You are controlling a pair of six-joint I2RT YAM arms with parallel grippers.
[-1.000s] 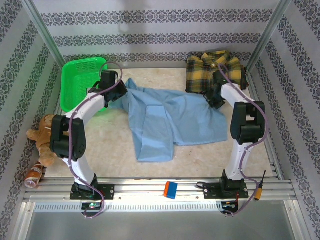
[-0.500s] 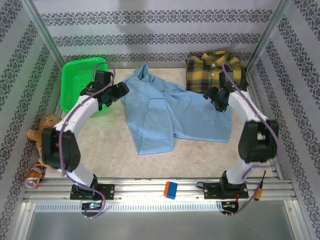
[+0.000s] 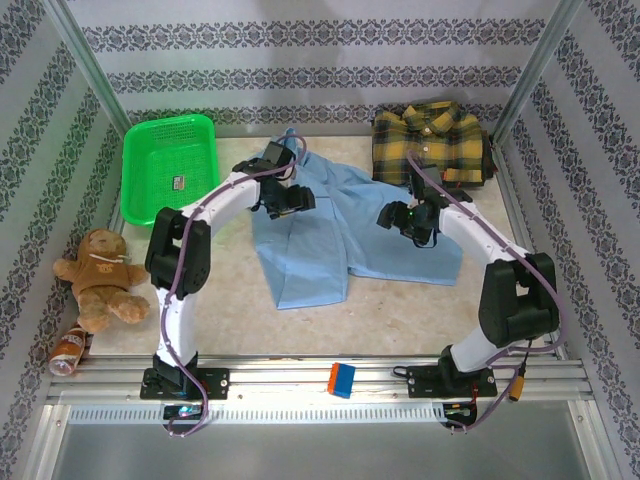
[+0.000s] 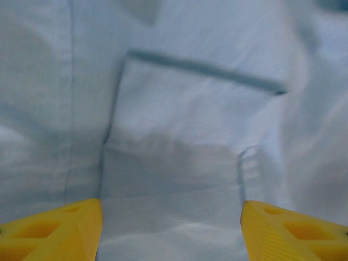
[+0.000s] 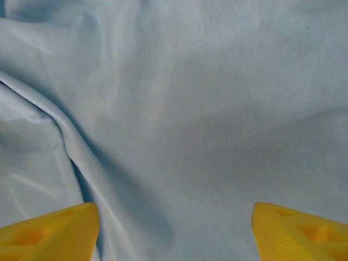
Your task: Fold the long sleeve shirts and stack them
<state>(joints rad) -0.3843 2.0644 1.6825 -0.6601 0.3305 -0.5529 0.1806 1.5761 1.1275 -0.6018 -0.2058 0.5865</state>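
Progress looks about half: plaid shirt [image 3: 430, 140] sits folded in the far right corner; blue shirt [image 3: 330, 250] lies spread mid-table, not yet folded or stacked; left gripper [image 3: 295, 197] and right gripper [image 3: 390, 217] hover over it, jaws apart, empty

Green mesh basket [image 3: 165, 122] at ten o'clock; brown teddy bear [image 3: 98, 278] at eight o'clock, bottle [image 3: 68, 349] lying just beside it; blue-and-orange block [image 3: 342, 380] on the rail [image 3: 280, 372] at six o'clock.
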